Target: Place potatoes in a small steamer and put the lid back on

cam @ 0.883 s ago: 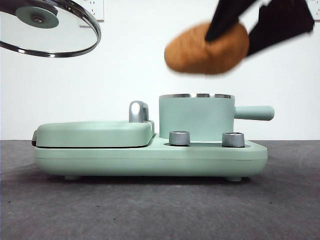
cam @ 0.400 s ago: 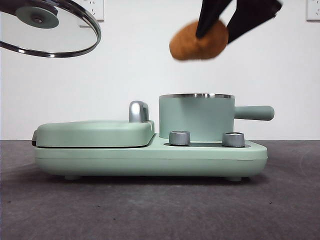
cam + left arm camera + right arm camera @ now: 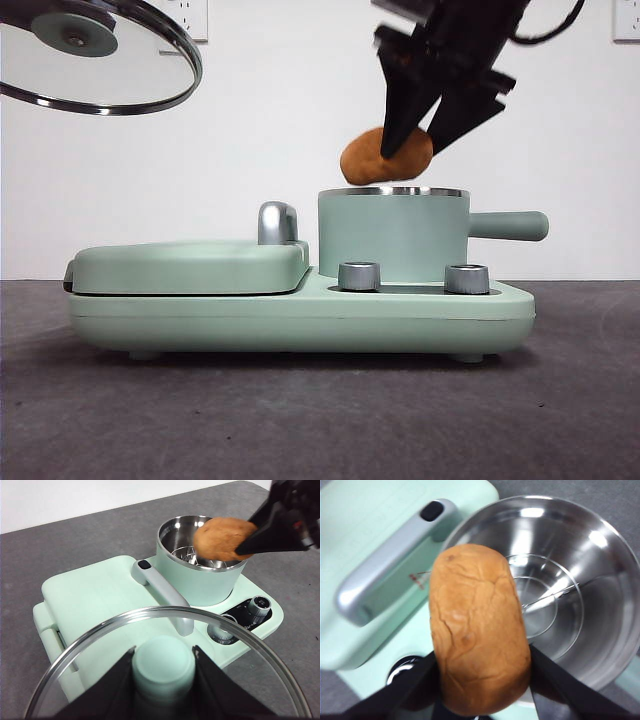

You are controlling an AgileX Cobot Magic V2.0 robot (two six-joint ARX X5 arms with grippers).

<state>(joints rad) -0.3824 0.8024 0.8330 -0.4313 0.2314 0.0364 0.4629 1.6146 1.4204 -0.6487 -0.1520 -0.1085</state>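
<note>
The orange-brown potato (image 3: pixel 372 158) hangs just above the steel rim of the small mint-green steamer (image 3: pixel 392 238), held in my right gripper (image 3: pixel 425 138), which is shut on it. In the right wrist view the potato (image 3: pixel 477 625) sits over the near rim of the steamer's open steel bowl (image 3: pixel 580 605). My left gripper (image 3: pixel 164 667) is shut on the mint-green knob of the clear glass lid (image 3: pixel 240 645) and holds it high at the upper left of the front view (image 3: pixel 95 55). The left wrist view also shows the potato (image 3: pixel 222 538) over the steamer (image 3: pixel 197 577).
The steamer stands on a mint-green cooker base (image 3: pixel 300 315) with two steel dials (image 3: pixel 360 276) in front. A flat mint-green griddle cover (image 3: pixel 190 266) with a steel handle (image 3: pixel 277 222) lies to its left. The steamer's side handle (image 3: pixel 510 226) points right. The table is dark grey.
My right gripper has carried the potato away from the camera, to just above the steamer's rim. The lid has not moved.
</note>
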